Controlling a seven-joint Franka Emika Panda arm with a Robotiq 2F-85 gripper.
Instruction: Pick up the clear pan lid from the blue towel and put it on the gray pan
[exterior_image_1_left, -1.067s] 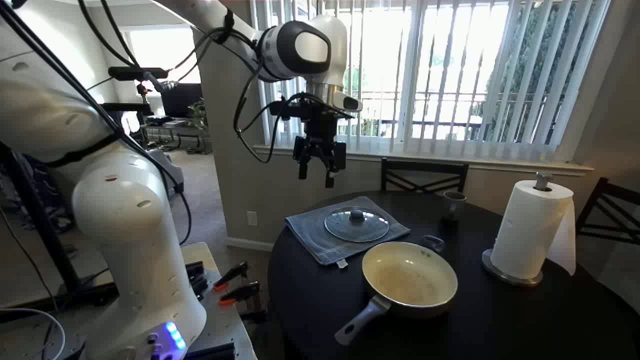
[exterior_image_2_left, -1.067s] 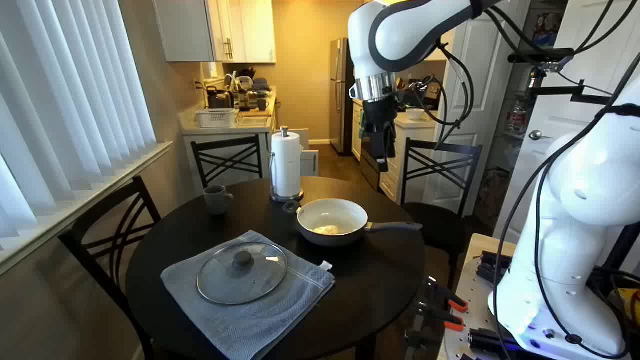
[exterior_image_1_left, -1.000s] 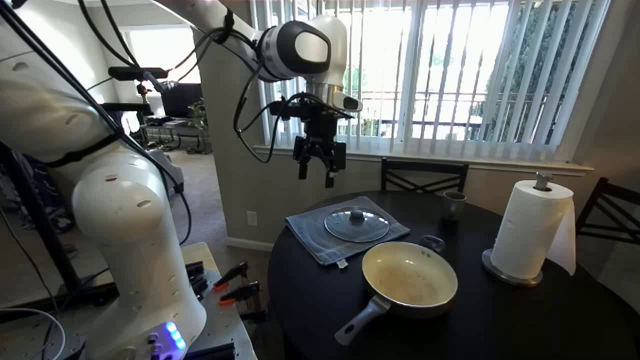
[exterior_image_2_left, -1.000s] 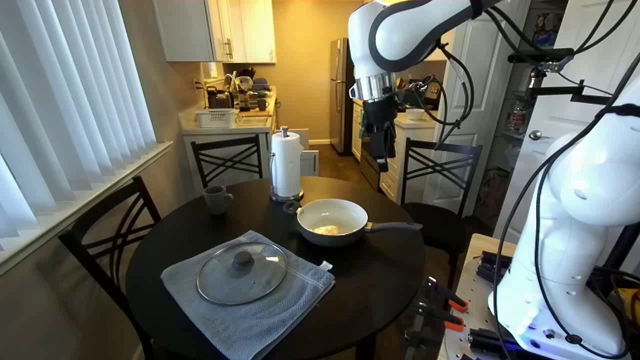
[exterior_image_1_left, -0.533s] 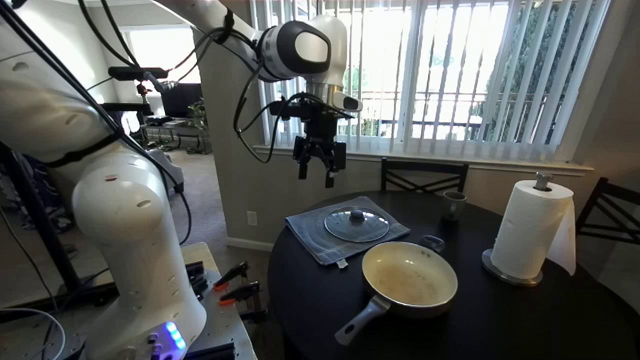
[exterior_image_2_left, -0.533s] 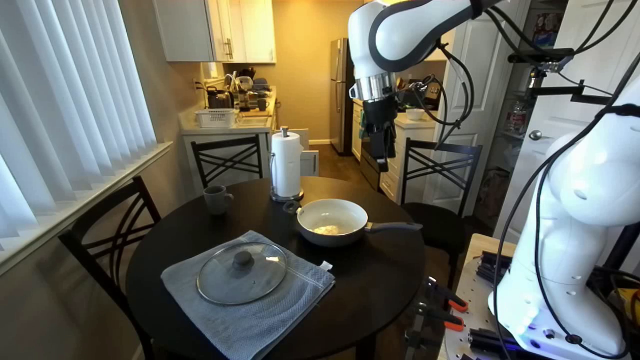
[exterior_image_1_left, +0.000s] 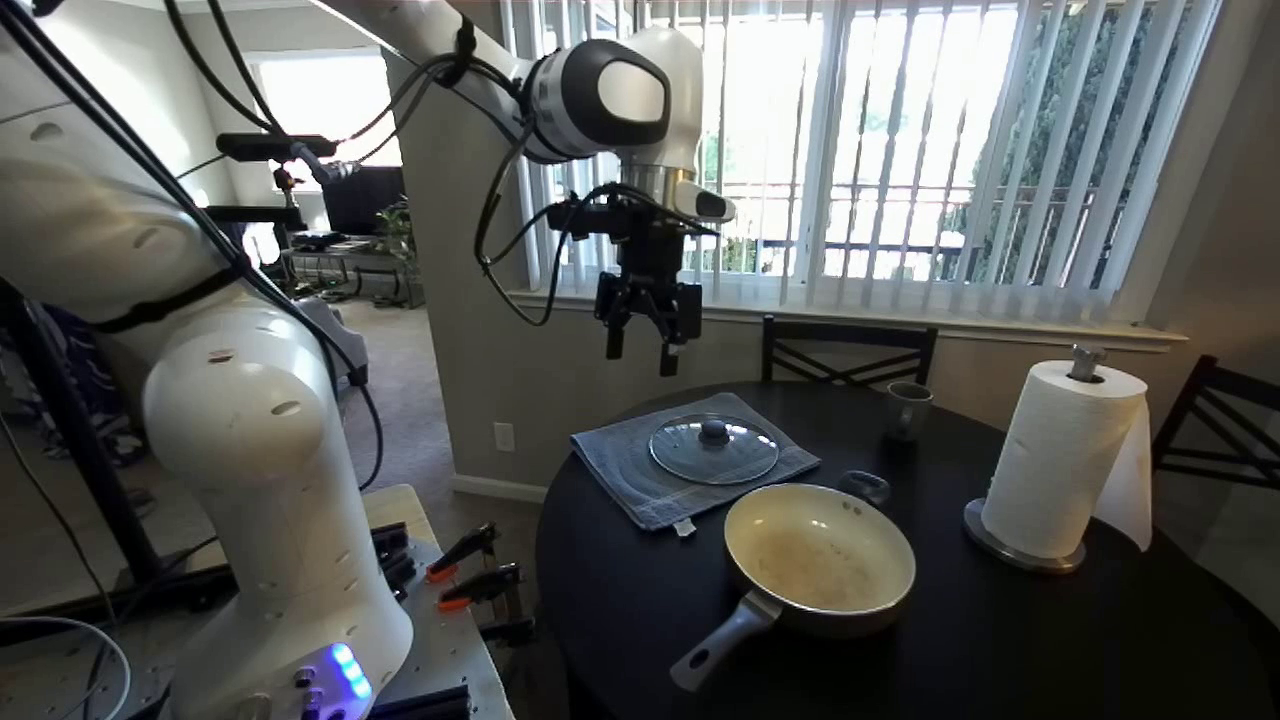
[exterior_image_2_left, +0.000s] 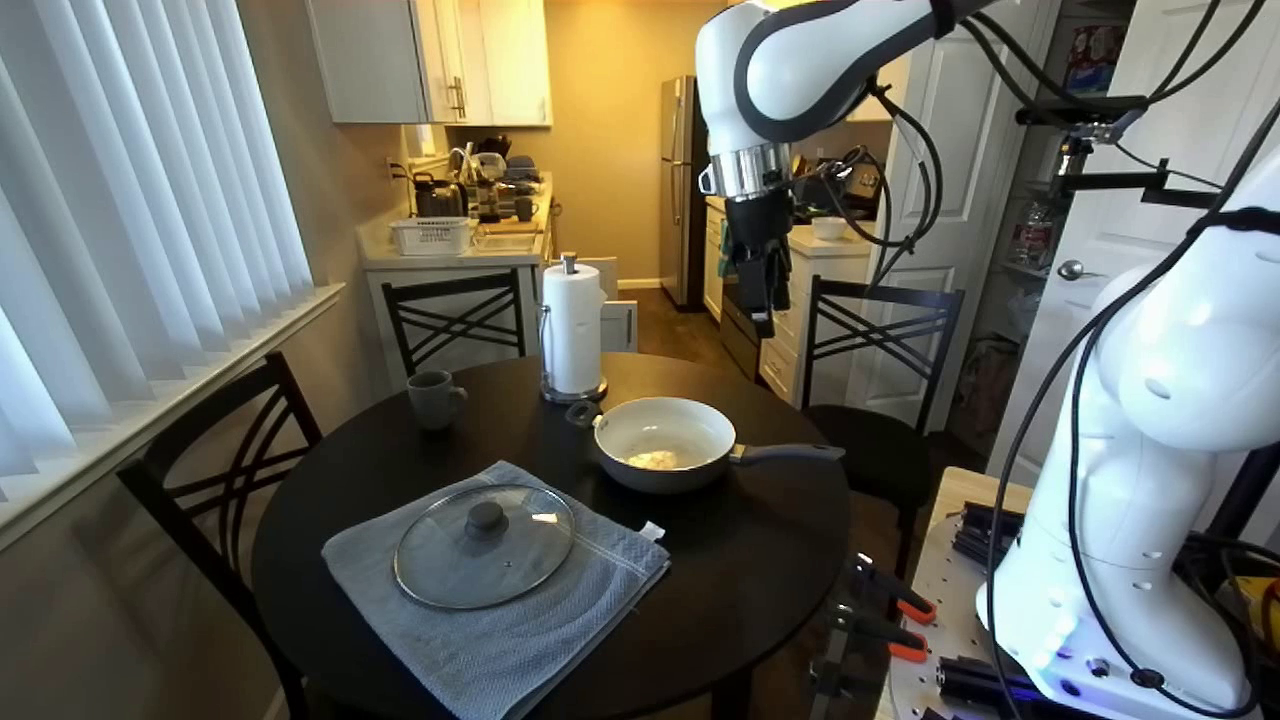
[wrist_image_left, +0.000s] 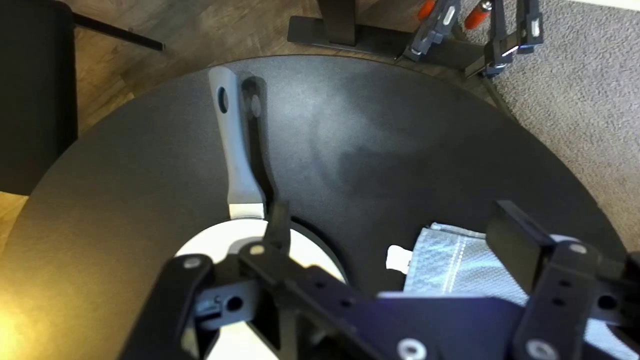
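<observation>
The clear pan lid (exterior_image_1_left: 690, 464) lies flat on the blue towel (exterior_image_1_left: 612, 462), dark knob up. In an exterior view the lid (exterior_image_2_left: 450, 565) and towel (exterior_image_2_left: 430, 655) are nearest the camera. The gray pan (exterior_image_1_left: 820, 565) stands beside the towel, also in an exterior view (exterior_image_2_left: 660, 482). My gripper (exterior_image_1_left: 641, 358) is open and empty, pointing down, well above the table; it also shows in an exterior view (exterior_image_2_left: 765, 325). In the wrist view my open fingers (wrist_image_left: 395, 225) spread over the pan's handle side (wrist_image_left: 235, 150) and the towel's tagged corner (wrist_image_left: 450, 270); the lid is not visible there.
A paper towel roll (exterior_image_1_left: 1060, 460) on a stand and a gray mug (exterior_image_1_left: 907, 410) share the round dark table (exterior_image_1_left: 1000, 640). Dark chairs (exterior_image_2_left: 250, 450) stand round it. Clamps with orange tips (exterior_image_1_left: 480, 585) sit on the robot's base edge near the table.
The arm and open gripper have shifted slightly right in an exterior view. The lid, towel and pan have not moved.
</observation>
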